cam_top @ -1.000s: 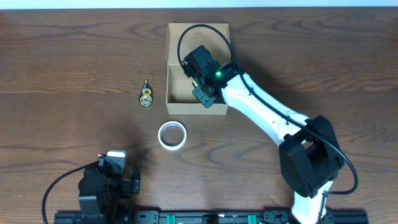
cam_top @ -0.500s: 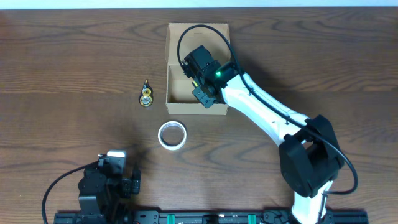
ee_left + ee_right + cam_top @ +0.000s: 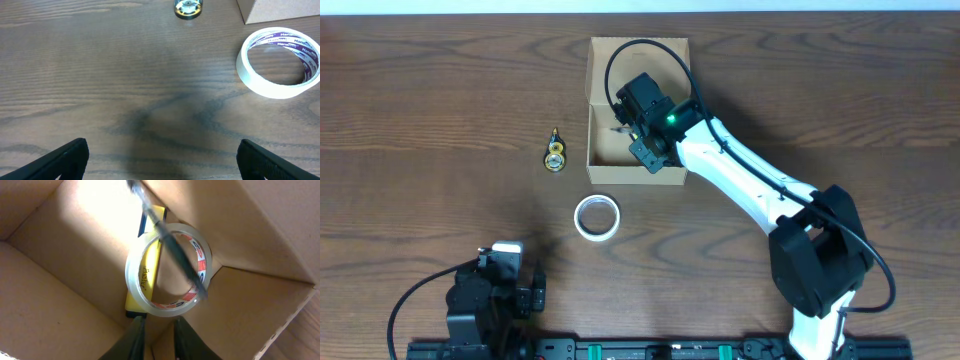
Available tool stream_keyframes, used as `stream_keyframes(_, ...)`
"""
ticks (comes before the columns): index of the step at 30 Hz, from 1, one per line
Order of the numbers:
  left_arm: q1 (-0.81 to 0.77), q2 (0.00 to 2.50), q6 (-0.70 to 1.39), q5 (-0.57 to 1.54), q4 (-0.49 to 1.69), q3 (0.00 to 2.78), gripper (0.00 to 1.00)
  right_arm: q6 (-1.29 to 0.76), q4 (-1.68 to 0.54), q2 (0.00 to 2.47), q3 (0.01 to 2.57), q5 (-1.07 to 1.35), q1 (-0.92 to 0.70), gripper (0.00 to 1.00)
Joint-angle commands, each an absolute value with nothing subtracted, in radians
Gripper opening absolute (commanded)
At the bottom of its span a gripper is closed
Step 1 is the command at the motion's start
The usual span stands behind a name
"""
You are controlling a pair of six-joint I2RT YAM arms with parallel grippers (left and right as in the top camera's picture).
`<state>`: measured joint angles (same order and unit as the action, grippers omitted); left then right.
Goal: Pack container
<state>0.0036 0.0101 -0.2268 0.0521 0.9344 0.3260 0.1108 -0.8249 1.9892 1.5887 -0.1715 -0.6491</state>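
The container (image 3: 675, 178) is a tan cardboard box, open, with its flap lid laid back at the far side. My right gripper (image 3: 625, 130) is above it. In the right wrist view its fingers (image 3: 136, 335) stand a little apart with nothing between them. Below them lie a clear tape roll (image 3: 135, 287), a yellow flat item (image 3: 151, 255) and a blurred dark pen (image 3: 172, 247) across the roll. My left gripper (image 3: 161, 160) is wide open and empty above bare table at the near left.
A white tape roll (image 3: 597, 217) lies on the table in front of the box and shows in the left wrist view (image 3: 279, 62). A small gold and black object (image 3: 555, 155) lies left of the box. The box corner (image 3: 280, 10) shows in the left wrist view.
A thin dark bit now shows inside the box just left of the right gripper. Both arms stay where they were.
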Motion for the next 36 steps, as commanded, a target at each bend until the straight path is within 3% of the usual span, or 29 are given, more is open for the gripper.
stream_keyframes(1, -0.001, 0.004, -0.24, 0.045, 0.977, 0.309, 0.95, 0.113, -0.822, 1.999, 1.609, -0.168, -0.641, 0.23)
stream_keyframes(4, -0.001, 0.004, -0.24, 0.045, 0.977, 0.309, 0.95, 0.113, -0.809, 1.998, 1.609, -0.168, -0.641, 0.34)
stream_keyframes(7, -0.001, 0.004, -0.24, 0.045, 0.977, 0.309, 0.95, 0.113, -0.769, 1.992, 1.613, -0.168, -0.642, 0.54)
stream_keyframes(10, -0.001, 0.004, -0.24, 0.045, 0.977, 0.309, 0.95, 0.114, -0.775, 1.977, 1.634, -0.14, -0.643, 0.99)
stream_keyframes(19, -0.001, 0.004, -0.24, 0.045, 0.977, 0.309, 0.95, 0.093, -0.846, 1.699, 1.641, -0.021, -0.627, 0.99)
stream_keyframes(23, -0.001, 0.004, -0.24, 0.045, 0.977, 0.309, 0.95, 0.074, -0.944, 1.491, 1.61, 0.013, -0.538, 0.99)
stream_keyframes(31, -0.001, 0.004, -0.24, 0.045, 0.977, 0.309, 0.96, 0.037, -0.909, 1.038, 1.215, 0.035, -0.359, 0.99)
stream_keyframes(36, -0.001, 0.004, -0.24, 0.045, 0.977, 0.309, 0.95, -0.054, -0.888, 0.665, 0.925, 0.035, -0.336, 0.99)
